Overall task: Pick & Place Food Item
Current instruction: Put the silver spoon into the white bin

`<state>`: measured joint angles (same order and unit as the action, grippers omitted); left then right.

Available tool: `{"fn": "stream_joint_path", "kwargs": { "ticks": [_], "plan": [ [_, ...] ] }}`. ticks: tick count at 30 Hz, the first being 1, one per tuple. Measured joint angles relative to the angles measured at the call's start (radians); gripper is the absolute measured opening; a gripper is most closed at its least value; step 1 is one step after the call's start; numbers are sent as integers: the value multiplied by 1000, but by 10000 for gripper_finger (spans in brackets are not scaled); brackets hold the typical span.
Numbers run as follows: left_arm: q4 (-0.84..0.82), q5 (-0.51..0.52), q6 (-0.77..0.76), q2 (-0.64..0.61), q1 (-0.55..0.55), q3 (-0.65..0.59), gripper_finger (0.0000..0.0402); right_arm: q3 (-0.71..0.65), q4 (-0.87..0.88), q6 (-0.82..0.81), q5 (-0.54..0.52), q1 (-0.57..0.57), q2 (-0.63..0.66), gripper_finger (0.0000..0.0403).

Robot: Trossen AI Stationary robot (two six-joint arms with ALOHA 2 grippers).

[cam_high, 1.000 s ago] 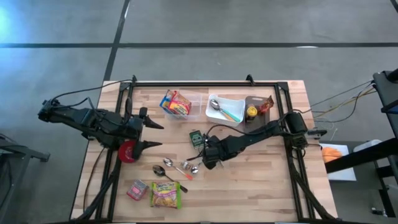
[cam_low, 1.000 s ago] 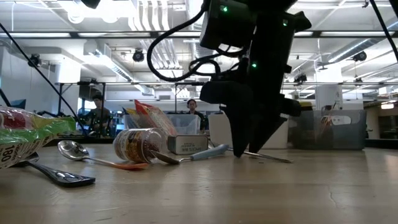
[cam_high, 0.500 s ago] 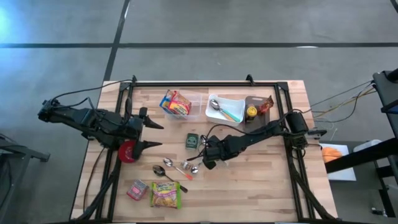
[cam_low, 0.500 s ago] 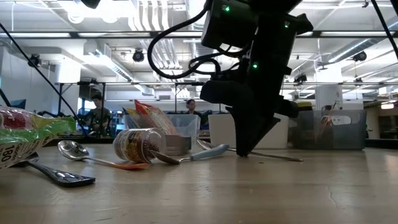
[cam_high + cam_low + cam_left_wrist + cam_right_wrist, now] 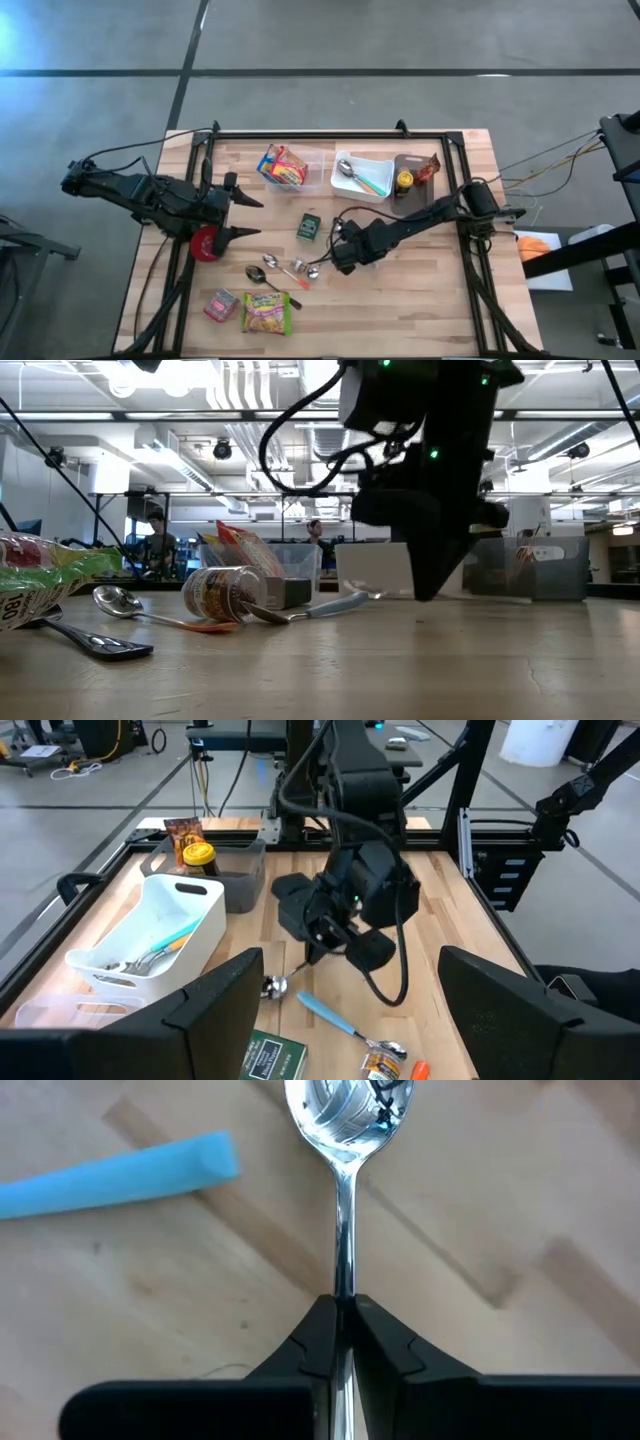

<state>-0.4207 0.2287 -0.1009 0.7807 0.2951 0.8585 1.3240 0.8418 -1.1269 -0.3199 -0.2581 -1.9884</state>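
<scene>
Since a second ago, the right gripper point(image 5: 343, 1342) has clenched on the thin shiny metal spoon point(image 5: 343, 1140) mid-bench and shifted rightward. Lift straight, keeping the handle centred between pads. Left gripper point(image 5: 243, 216), released, waits near the left edge.

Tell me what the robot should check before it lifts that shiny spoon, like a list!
1. Right gripper shut on the metal spoon: ok, the jaws pinch its handle in the right wrist view.
2. Grip centred on the handle: ok, the handle runs straight between the jaws.
3. Blue-handled spoon out of the way: ok, it lies beside the metal spoon, not touching it.
4. Spoon off the table: cannot tell, the bowl looks low over the wood.
5. White bin has room for it: ok, only a couple of utensils lie inside.
6. Left gripper clear of the path: ok, it waits open at the table's left side.
</scene>
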Motion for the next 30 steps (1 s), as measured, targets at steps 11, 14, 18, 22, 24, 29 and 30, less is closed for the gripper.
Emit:
{"fn": "stream_joint_path", "kwargs": {
  "ticks": [11, 14, 18, 22, 24, 29, 30],
  "plan": [
    [-3, 0, 0, 0, 0, 0, 306, 9, 75, -9, -81, -26, 88, 12],
    [-4, 0, -2, 0, 0, 0, 306, 8, 76, 9, -107, -26, 122, 12],
    [-4, 0, -3, 0, 0, 0, 306, 8, 78, 53, -142, -26, 169, 12],
    [-4, 0, -3, 0, 0, 0, 306, 13, 105, 117, -191, -14, 216, 12],
    [-5, 0, -3, 1, 0, 0, 306, 15, 111, 181, -206, 4, 243, 12],
    [-6, 0, -3, 1, 0, 0, 306, 27, 127, 410, -208, 96, 301, 12],
    [-8, 0, -3, 1, 0, 0, 306, 27, 127, 466, -208, 121, 313, 12]
  ]
}}
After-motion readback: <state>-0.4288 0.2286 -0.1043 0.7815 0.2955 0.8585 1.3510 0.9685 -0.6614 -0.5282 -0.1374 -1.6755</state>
